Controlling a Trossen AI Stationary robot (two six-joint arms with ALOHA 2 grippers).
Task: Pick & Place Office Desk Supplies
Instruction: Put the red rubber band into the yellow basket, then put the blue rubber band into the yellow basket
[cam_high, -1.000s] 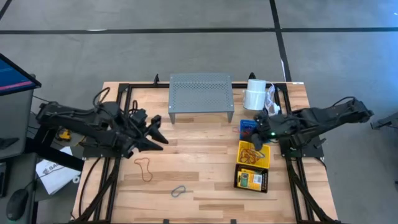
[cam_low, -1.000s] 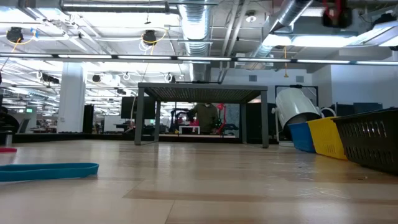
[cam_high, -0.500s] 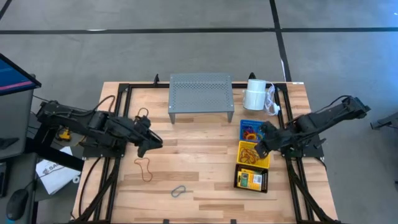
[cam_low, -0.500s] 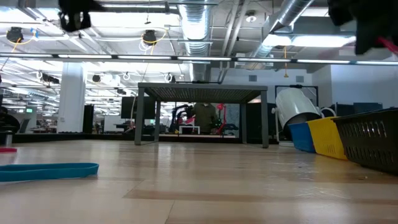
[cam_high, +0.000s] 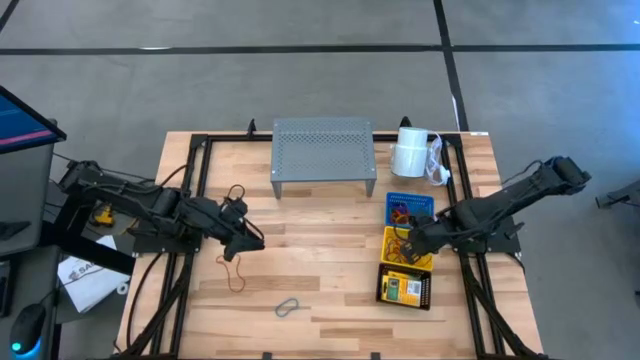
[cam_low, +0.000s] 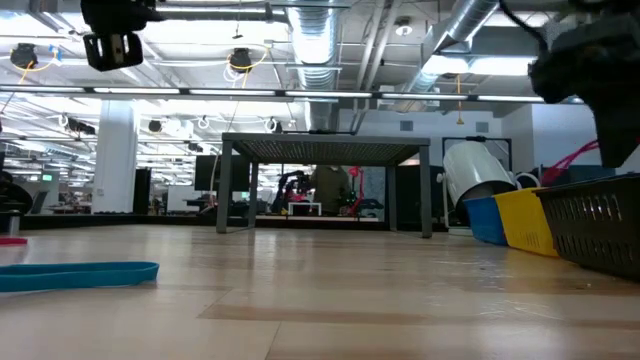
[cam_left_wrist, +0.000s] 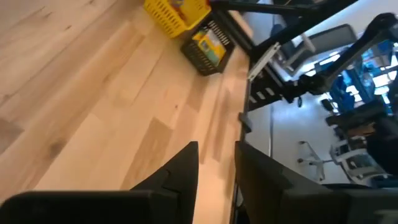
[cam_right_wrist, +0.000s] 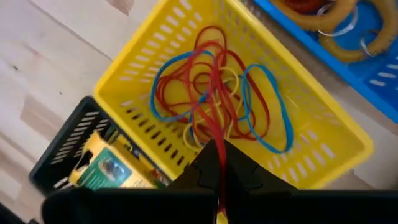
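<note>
- Rubber bands are the story here: the right gripper (cam_right_wrist: 217, 163) has swung off the blue basket (cam_high: 409, 207) and now hangs over the yellow basket (cam_high: 408, 247), fingers pinched tight on a red band (cam_right_wrist: 214, 134) that trails down into the pile.
- That reads as a delivery in hand: the band is over its bin but not yet let go, so the drop is the step left.
- Directly beneath that gripper, the yellow basket holds a tangle of red, blue and yellow bands (cam_right_wrist: 211, 93).
- Just beyond it, the blue basket holds orange rings and a red loop.
- On the gripper's other side, touching the yellow one, the black basket (cam_high: 404, 288) holds a yellow-green crayon box (cam_right_wrist: 102, 171).
- Meanwhile the left gripper (cam_high: 245, 243) has dropped back toward the near edge and narrowed its fingers; a slim gap shows between them in its wrist view, nothing in it.
- Just below its tips lies an orange loop (cam_high: 233, 270) on the table (cam_high: 320, 280), likely its next pick.
- A blue loop (cam_high: 288, 306) waits farther off.
</note>
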